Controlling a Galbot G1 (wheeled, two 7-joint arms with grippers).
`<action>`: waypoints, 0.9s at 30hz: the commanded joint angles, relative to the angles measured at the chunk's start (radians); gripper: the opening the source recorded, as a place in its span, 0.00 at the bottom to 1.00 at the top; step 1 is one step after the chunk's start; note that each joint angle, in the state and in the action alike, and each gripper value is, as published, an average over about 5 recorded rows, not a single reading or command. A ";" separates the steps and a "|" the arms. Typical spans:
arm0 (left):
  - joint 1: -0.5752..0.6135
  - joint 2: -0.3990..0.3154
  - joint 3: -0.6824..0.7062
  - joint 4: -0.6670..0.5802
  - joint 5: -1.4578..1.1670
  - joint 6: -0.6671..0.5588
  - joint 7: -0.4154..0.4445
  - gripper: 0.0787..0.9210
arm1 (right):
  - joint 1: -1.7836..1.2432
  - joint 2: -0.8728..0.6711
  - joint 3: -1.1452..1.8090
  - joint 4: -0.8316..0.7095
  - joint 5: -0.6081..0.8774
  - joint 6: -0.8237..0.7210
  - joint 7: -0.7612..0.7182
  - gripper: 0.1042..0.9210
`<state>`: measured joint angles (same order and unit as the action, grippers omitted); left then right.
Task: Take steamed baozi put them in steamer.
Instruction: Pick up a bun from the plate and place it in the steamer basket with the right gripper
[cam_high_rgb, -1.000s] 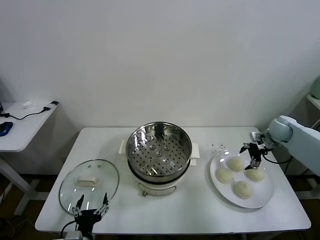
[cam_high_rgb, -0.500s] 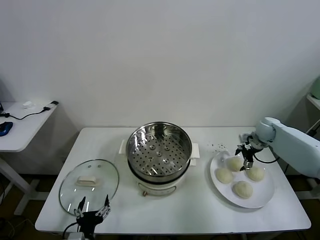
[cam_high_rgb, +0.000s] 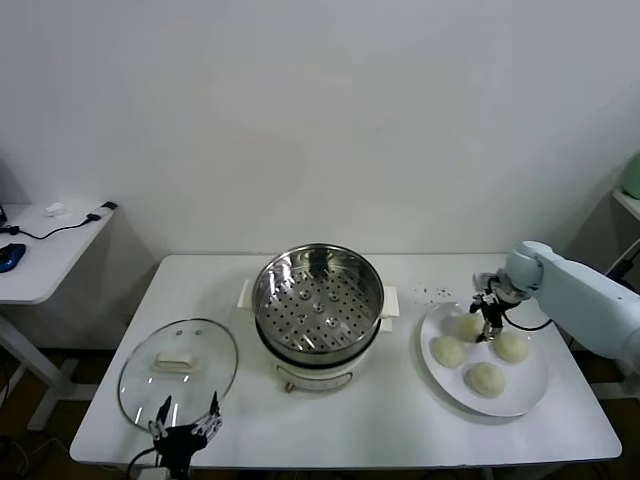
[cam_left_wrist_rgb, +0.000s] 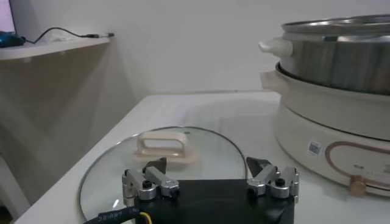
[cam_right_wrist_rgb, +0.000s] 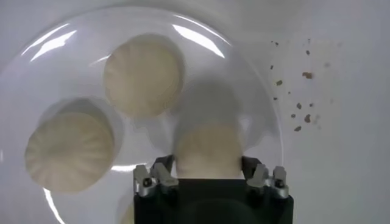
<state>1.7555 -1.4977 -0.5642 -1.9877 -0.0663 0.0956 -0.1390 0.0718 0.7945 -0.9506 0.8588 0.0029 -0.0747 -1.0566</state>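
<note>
Four cream-white baozi lie on a white plate (cam_high_rgb: 523, 401) at the table's right: far-left (cam_high_rgb: 466, 327), near-left (cam_high_rgb: 447, 351), far-right (cam_high_rgb: 512, 347) and near (cam_high_rgb: 485, 379). My right gripper (cam_high_rgb: 488, 318) hangs over the far-left baozi. In the right wrist view it (cam_right_wrist_rgb: 206, 165) is open, with one baozi (cam_right_wrist_rgb: 209, 148) between its fingers and no clear gap on either side; two more baozi (cam_right_wrist_rgb: 144, 74) (cam_right_wrist_rgb: 69, 151) lie beyond. The steel steamer (cam_high_rgb: 318, 300) on its cream pot base stands empty mid-table. My left gripper (cam_high_rgb: 185, 426) is open and parked at the front left edge.
A glass lid (cam_high_rgb: 178, 368) with a white knob lies flat at the left, just beyond the left gripper; it also shows in the left wrist view (cam_left_wrist_rgb: 164, 158). Dark crumbs (cam_high_rgb: 437, 294) dot the table behind the plate. A side desk (cam_high_rgb: 45, 240) stands far left.
My right gripper has moved down and now sits over the far-left baozi. The left arm has barely moved.
</note>
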 joint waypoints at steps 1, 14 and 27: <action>0.002 -0.002 0.002 -0.002 0.004 -0.002 -0.001 0.88 | 0.001 -0.007 0.014 0.025 -0.014 -0.003 0.002 0.71; 0.010 0.000 0.028 -0.021 0.022 -0.002 -0.002 0.88 | 0.626 -0.006 -0.320 0.280 0.183 0.179 -0.105 0.71; 0.030 -0.002 0.033 -0.050 0.032 -0.006 -0.003 0.88 | 0.798 0.407 -0.488 0.531 0.253 0.449 -0.069 0.71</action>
<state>1.7809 -1.4999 -0.5329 -2.0296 -0.0356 0.0902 -0.1424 0.7362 1.0459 -1.3418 1.2581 0.2225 0.2614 -1.1333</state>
